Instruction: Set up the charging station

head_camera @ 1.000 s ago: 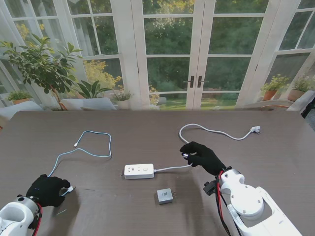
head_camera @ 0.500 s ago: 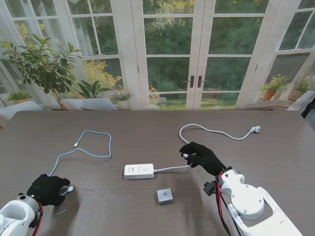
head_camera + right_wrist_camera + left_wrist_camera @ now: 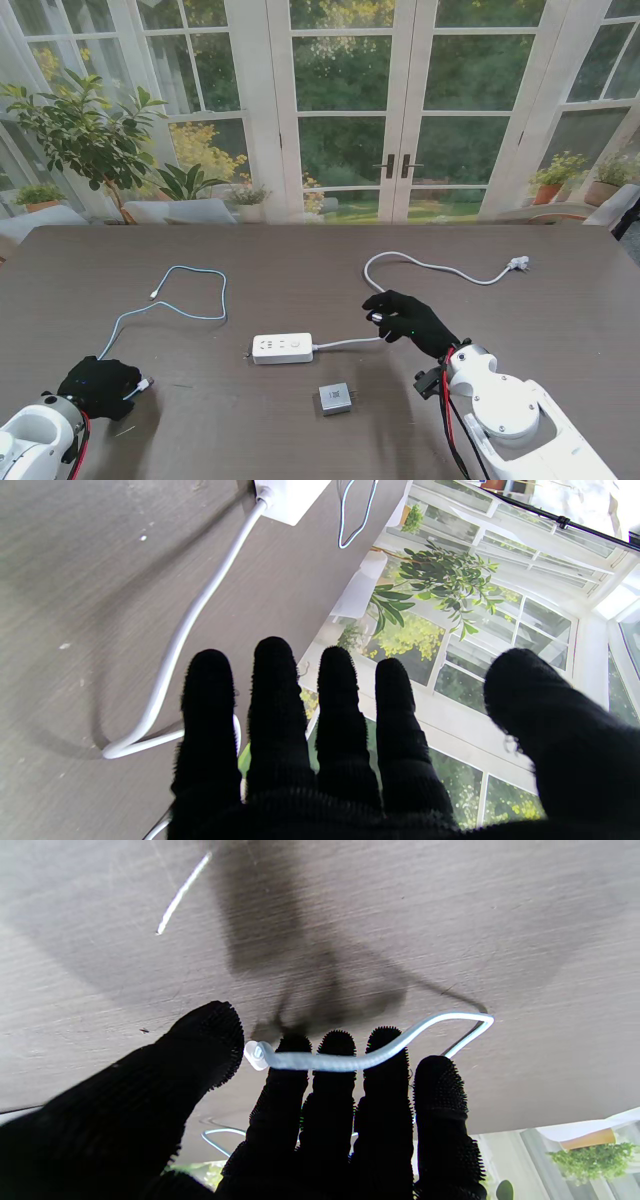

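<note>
Your white rectangular power strip [image 3: 282, 347] lies mid-table, long axis left-right, its cord leaving rightward. Your right hand [image 3: 410, 318] hovers over that cord, fingers released. Your left hand [image 3: 97, 385] is part open around the pale-blue charging cable's [image 3: 350, 1055] end.

We find no text that we can read — the power strip [image 3: 282, 347] and the small grey charger [image 3: 335, 398] carry marks, but too small to make out
</note>
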Robot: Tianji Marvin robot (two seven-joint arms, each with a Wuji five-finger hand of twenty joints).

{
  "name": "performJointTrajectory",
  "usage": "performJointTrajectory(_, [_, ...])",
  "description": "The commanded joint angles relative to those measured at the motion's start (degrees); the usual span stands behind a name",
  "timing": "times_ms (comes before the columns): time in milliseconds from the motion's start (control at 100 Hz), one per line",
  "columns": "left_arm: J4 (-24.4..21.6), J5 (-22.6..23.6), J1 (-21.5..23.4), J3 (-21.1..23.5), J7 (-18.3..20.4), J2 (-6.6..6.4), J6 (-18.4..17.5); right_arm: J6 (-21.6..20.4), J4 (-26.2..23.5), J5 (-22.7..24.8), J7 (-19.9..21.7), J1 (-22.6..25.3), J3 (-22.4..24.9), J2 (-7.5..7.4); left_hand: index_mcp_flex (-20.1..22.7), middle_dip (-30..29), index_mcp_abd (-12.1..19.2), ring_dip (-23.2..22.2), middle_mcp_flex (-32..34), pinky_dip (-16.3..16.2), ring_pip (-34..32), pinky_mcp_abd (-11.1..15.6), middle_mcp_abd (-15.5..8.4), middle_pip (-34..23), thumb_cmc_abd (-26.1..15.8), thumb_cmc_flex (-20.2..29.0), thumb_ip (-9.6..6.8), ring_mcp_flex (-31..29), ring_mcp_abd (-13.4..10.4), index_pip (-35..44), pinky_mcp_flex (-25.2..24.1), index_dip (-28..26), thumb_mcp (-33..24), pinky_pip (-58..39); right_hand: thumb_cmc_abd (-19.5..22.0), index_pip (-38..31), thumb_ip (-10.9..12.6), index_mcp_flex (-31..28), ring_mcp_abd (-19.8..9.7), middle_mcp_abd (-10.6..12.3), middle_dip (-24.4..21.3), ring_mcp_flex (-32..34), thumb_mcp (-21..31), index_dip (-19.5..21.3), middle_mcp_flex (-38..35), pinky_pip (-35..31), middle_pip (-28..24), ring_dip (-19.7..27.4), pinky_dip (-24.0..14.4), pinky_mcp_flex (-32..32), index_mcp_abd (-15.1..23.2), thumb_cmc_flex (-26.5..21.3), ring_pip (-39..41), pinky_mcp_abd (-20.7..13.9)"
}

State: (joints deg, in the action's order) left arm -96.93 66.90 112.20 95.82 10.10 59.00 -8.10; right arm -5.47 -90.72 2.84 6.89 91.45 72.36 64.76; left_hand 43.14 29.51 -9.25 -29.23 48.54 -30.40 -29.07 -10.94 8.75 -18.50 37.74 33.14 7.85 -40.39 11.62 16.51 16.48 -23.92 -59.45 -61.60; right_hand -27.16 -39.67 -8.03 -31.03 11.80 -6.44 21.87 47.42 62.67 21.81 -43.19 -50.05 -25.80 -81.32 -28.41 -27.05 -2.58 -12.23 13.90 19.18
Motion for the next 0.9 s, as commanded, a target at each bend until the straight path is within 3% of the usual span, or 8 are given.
performJointTrajectory(0, [0.17,-0.14,-0.05,-0.25,1.35,-0.02,0.36,-0.16,-0.15,-0.15,0.93,0.4,-0.06,0.04,0.31,1.16,-1.67,-1.09,0.48,-0.95,-1.17,-2.37,0.82,-0.93,2.21,-2.49,1.11,-1.12,0.99,-0.53,0.25,0.45,-0.04,-2.28,1.07,3.38,1.33,-0.37,-0.04,-0.07,0.51,0.62,-1.22,0.36,-1.3,1.66,0.94,62.15,-0.85,0.22,-0.02,0.93,0.43,0.34])
performJointTrajectory(260, [1.95,-0.51,-1.53,-1.44,0.78,-0.13,0.46,-0.1,-0.18,-0.76,1.16,0.46,0.02,0.06,4.03,5.92,1.55,-3.71,3.76,-3.0,-4.77,-3.32,-0.93,-5.21,0.19,-0.04,0.8,-4.55,0.94,7.69,3.16,-5.2,-1.06,-6.9,1.36,3.54,1.37,-0.37,-0.06,-0.11,0.55,0.64,-1.09,0.41,-1.21,1.73,1.04,62.12,-1.0,0.1,-0.1,0.88,0.41,0.39])
performJointTrajectory(300, [2.1,-0.46,-1.65,-1.55,0.6,-0.13,0.49,-0.1,-0.19,-0.81,1.15,0.46,0.03,0.06,4.45,7.12,3.18,-4.54,5.21,-3.48,-6.14,-3.38,-1.61,-6.31,1.72,3.72,4.83,-5.97,0.73,11.89,4.21,-8.52,0.69,-8.25,1.38,3.54,1.39,-0.37,-0.06,-0.16,0.56,0.65,-1.05,0.42,-1.23,1.79,1.03,62.12,-1.0,0.19,-0.18,0.83,0.41,0.42])
performJointTrajectory(350, [2.26,-0.37,-1.76,-1.65,0.29,-0.12,0.62,-0.1,-0.21,-0.91,1.07,0.49,0.05,0.09,4.47,16.59,4.91,-5.42,7.5,-3.72,-7.38,-3.47,-2.32,-5.59,3.55,7.3,6.84,-7.46,0.39,17.02,5.32,-9.02,2.26,-9.5,1.3,3.56,1.38,-0.37,-0.11,-0.22,0.58,0.69,-1.01,0.44,-1.23,1.79,1.03,62.11,-1.03,0.09,-0.12,0.81,0.42,0.37])
performJointTrajectory(420, [2.46,-0.21,-1.84,-1.73,0.04,-0.12,0.75,-0.12,-0.21,-1.11,1.06,0.5,0.08,0.12,4.01,23.03,6.42,-6.76,11.25,-4.07,-9.39,-3.44,-3.33,-3.2,5.04,10.66,7.11,-9.31,0.07,23.56,6.67,-7.13,3.62,-11.12,1.32,3.6,1.36,-0.3,-0.06,-0.13,0.59,0.72,-1.03,0.44,-1.3,1.8,1.0,62.1,-1.07,0.08,-0.15,0.86,0.44,0.43])
performJointTrajectory(590, [2.23,0.18,-1.81,-1.99,0.5,-0.16,1.1,-0.13,-0.2,-1.45,1.24,0.52,0.13,0.11,4.42,29.53,7.9,-8.54,16.68,-4.37,-12.07,-4.07,-4.82,-0.23,6.25,12.24,7.12,-12.66,-0.7,31.12,9.06,-5.84,3.49,-13.1,1.33,3.62,1.35,-0.41,-0.03,-0.25,0.59,0.68,-1.04,0.47,-1.23,1.92,1.07,62.09,-1.12,0.12,-0.18,0.81,0.41,0.44])
performJointTrajectory(780, [2.84,-0.86,-2.18,-2.7,0.12,-0.08,1.84,-0.15,-0.16,-1.65,1.32,0.5,0.09,0.12,7.5,32.0,7.53,-9.85,19.44,-4.62,-14.5,-5.88,-4.33,-1.97,-0.37,14.17,6.24,-15.58,-0.19,33.45,10.71,-4.87,2.83,-14.48,1.44,3.7,1.37,-0.21,0.0,-0.21,0.6,0.7,-0.99,0.49,-1.17,1.98,1.09,62.08,-1.19,0.05,-0.19,0.78,0.42,0.4])
performJointTrajectory(890, [3.33,-2.42,-2.33,-3.03,-0.38,0.07,2.31,0.05,-0.14,-1.77,1.34,0.47,0.07,0.13,9.44,33.92,9.51,-11.89,17.62,-5.08,-16.47,-6.04,-3.81,-6.15,-5.45,15.4,6.97,-14.46,0.17,35.95,8.8,-4.77,6.39,-14.62,1.58,3.72,1.38,-0.1,-0.04,-0.29,0.6,0.7,-0.95,0.51,-1.16,2.02,1.07,62.07,-1.23,0.03,-0.28,0.73,0.42,0.5])
